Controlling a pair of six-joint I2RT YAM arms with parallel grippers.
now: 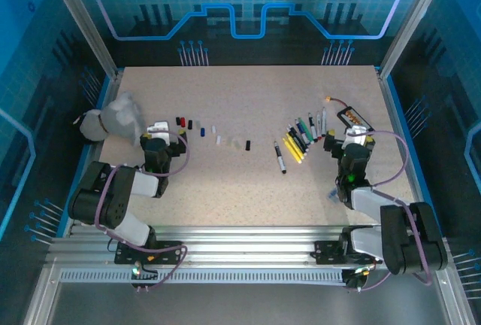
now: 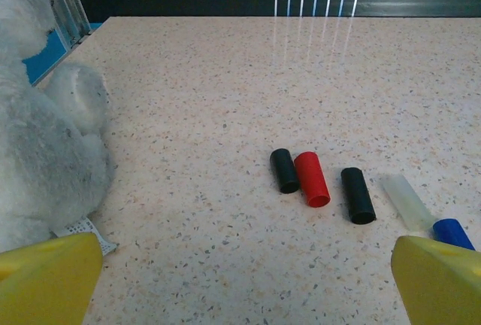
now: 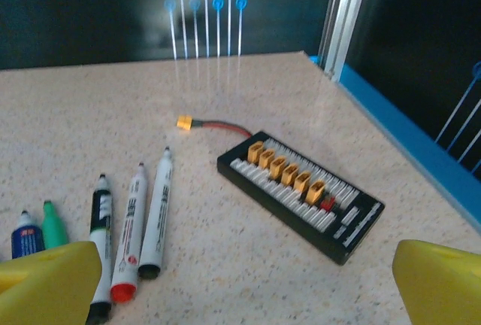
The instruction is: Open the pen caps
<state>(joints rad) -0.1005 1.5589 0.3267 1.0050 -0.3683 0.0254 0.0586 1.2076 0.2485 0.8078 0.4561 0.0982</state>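
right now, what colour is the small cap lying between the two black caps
Red. The short red plastic cap shows best in the left wrist view.

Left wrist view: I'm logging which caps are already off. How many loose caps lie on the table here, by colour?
Black caps: 2
Red cap: 1
Clear white cap: 1
Blue cap: 1
Total: 5

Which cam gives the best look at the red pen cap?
Left wrist: the red cap lies close and sharp, open end toward the camera, between two black caps. Top external shows the red cap merely as a tiny speck, too small for detail.
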